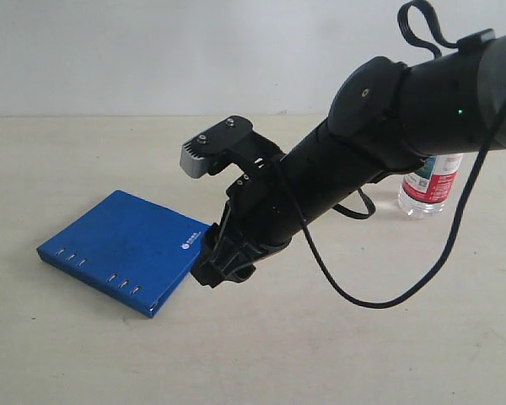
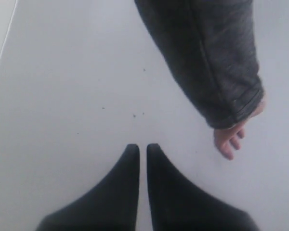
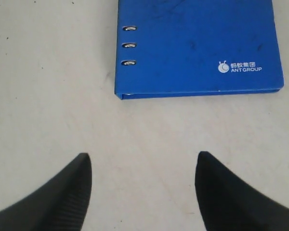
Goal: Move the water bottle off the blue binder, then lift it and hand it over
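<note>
Right arm here, so: my right gripper point(image 3: 142, 161) is hanging open, fingers spread wide with nothing but bare beige table point(image 3: 48, 106) between them. It sits just off the logo corner of the flat, bright blue ring binder point(image 3: 197, 43), near it but not touching as far as I can see.

From the exterior camera that blue binder point(image 1: 122, 249) lies flat around 8 o'clock, and the right gripper point(image 1: 222, 263) is at its 3 o'clock corner. The small clear plastic water bottle point(image 1: 430, 181) with the red and white label band stands upright on the table at about 2 o'clock, well apart from the binder, top half hidden behind my arm.

My left gripper point(image 2: 142, 147) is pinched closed on nothing. A person's hand point(image 2: 231, 137) in a grey sleeve point(image 2: 207, 57) hangs near it.
</note>
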